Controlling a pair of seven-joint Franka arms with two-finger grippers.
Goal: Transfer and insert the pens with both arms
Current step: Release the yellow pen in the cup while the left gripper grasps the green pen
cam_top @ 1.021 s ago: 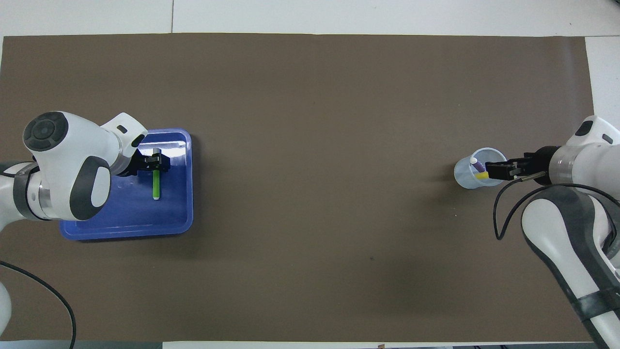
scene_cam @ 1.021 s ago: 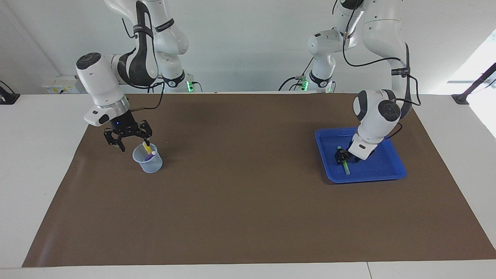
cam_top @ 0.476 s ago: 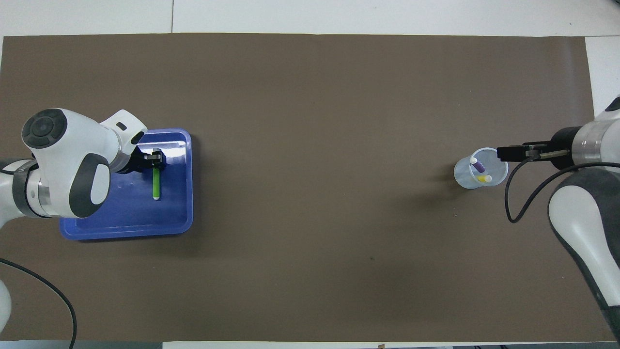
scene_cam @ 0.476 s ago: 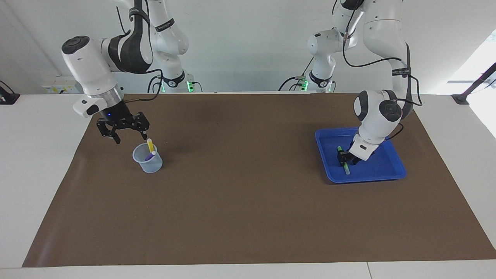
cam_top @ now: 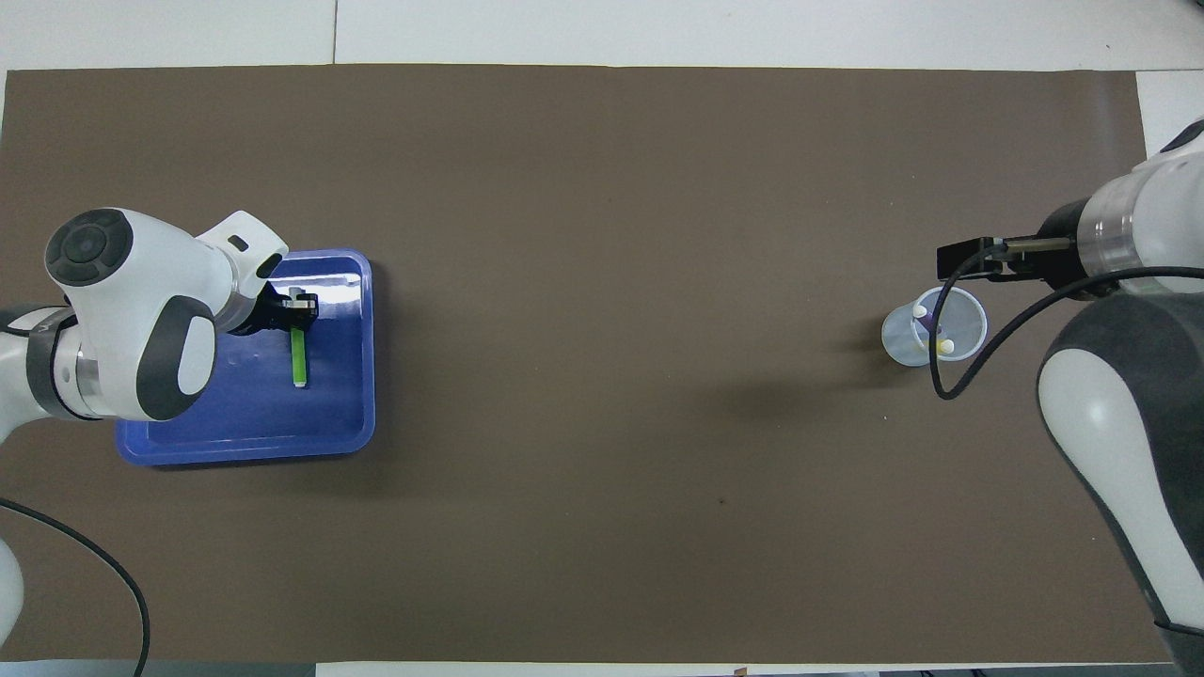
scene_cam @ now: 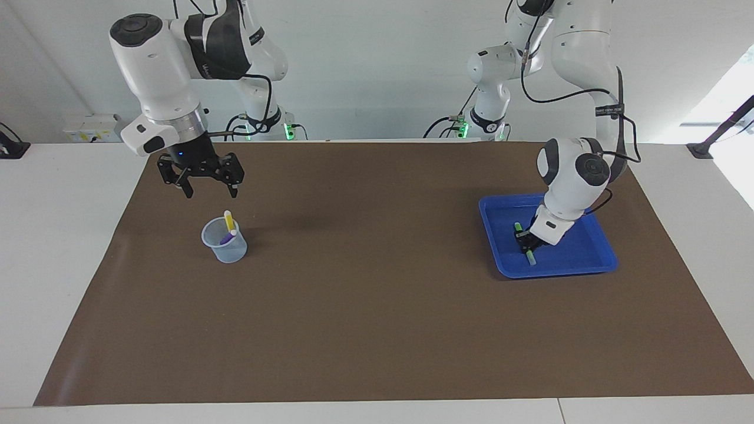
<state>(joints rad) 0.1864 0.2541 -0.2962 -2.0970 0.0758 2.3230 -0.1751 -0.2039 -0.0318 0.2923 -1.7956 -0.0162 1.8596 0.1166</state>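
The left gripper (scene_cam: 526, 242) is down inside a blue tray (scene_cam: 595, 262) at the left arm's end of the table, its fingers closed around a green pen (scene_cam: 529, 253) that lies flat on the tray floor, gripped near the end that points away from the robots. The left arm's wrist bends steeply down over the tray, with the forearm rising toward its base. The right gripper (scene_cam: 207, 189) hangs in the air with its fingers spread apart and holding nothing, above the brown mat (scene_cam: 377, 330) close to a clear cup (scene_cam: 224, 241), on the side of the cup farther from the robots. The right arm's wrist points straight down, and its elbow is raised high. There are three pens in all: the green one in the tray, and a yellow pen (scene_cam: 228, 221) and a purple pen (scene_cam: 227, 238) standing tilted in the cup, white tips up. There is one tray and one cup. The cup sits at the right arm's end of the table, well apart from the tray. The green pen lies near the tray wall that faces the middle of the table. Between cup and tray the mat is a wide bare stretch, and more bare mat runs from both toward the table edge farthest from the robots.
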